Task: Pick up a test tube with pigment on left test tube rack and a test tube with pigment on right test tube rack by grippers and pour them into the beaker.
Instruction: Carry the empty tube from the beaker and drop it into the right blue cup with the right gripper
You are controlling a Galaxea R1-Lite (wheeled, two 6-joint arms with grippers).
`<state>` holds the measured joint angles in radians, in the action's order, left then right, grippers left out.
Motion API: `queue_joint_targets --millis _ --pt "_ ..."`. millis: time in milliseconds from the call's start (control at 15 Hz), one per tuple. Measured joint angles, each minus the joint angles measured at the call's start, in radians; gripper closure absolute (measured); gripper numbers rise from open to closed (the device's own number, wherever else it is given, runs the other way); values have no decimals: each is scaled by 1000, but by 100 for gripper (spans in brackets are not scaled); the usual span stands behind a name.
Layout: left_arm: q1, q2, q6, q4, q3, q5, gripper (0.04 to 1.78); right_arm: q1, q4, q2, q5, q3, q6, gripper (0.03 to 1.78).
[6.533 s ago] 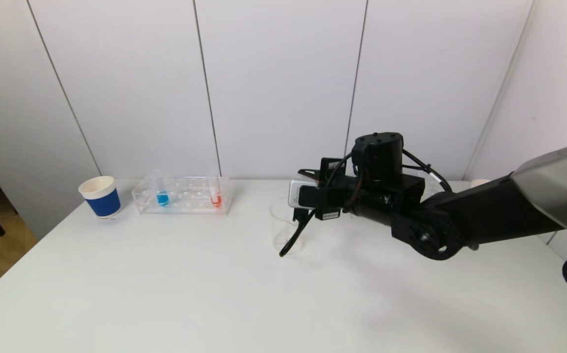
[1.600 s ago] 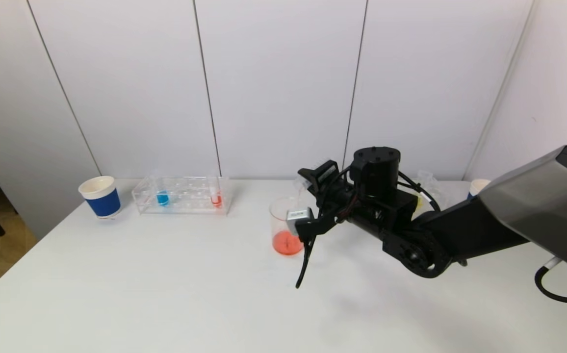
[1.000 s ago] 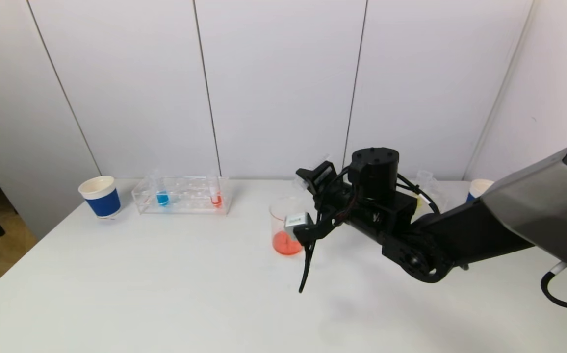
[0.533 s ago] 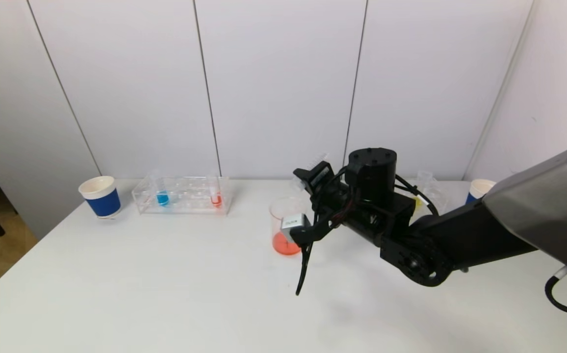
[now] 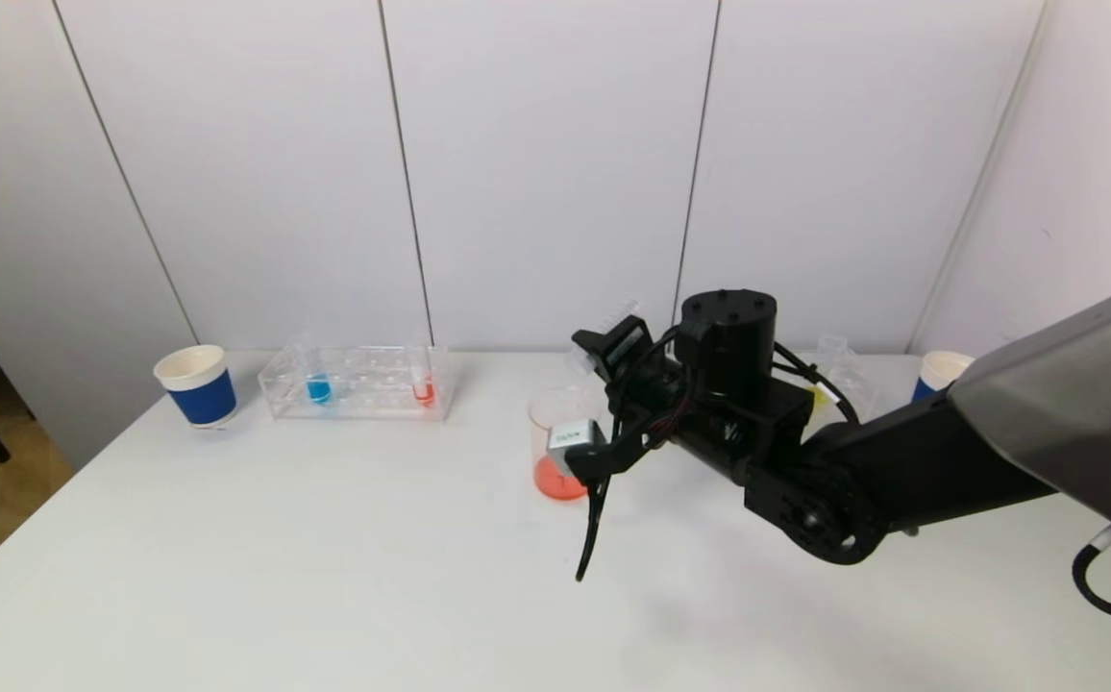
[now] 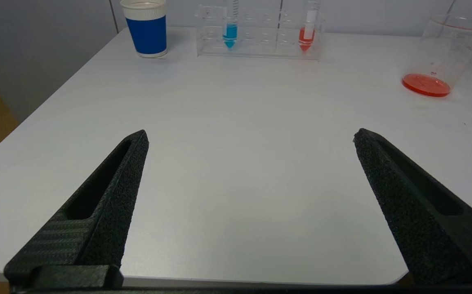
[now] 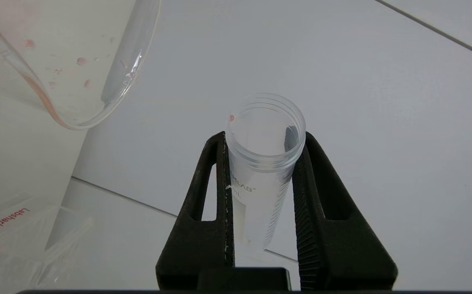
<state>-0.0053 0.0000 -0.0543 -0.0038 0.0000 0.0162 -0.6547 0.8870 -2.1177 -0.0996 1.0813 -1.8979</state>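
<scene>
**Holding an emptied tube by the beaker**

Gripping a clear test tube [image 7: 263, 163], our right gripper [image 7: 262, 143] hangs beside the beaker [image 5: 555, 442], mid-bench toward the back edge, red liquid pooled inside. Our left gripper [image 6: 250, 136] is spread wide over the front edge. The left rack [image 5: 358, 383] sits at the back-left.

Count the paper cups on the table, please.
2. One blue paper cup stands left of the left test tube rack; a second cup shows at the far right, partly hidden behind the right arm.
</scene>
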Motion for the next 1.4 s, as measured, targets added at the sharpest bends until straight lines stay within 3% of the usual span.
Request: queue_joint_targets --millis 267,667,867,1200,1400 --pt "0 0 0 0 0 0 6 4 0 14 9 0 33 133" --pt "0 0 0 0 0 1 6 9 3 23 16 4 234 133" --pt "0 0 0 0 0 0 6 6 19 24 16 8 387 133" --pt "0 0 0 0 0 0 6 20 43 24 0 41 699 133" --pt "0 0 0 0 0 0 6 24 107 28 -66 60 900 133"
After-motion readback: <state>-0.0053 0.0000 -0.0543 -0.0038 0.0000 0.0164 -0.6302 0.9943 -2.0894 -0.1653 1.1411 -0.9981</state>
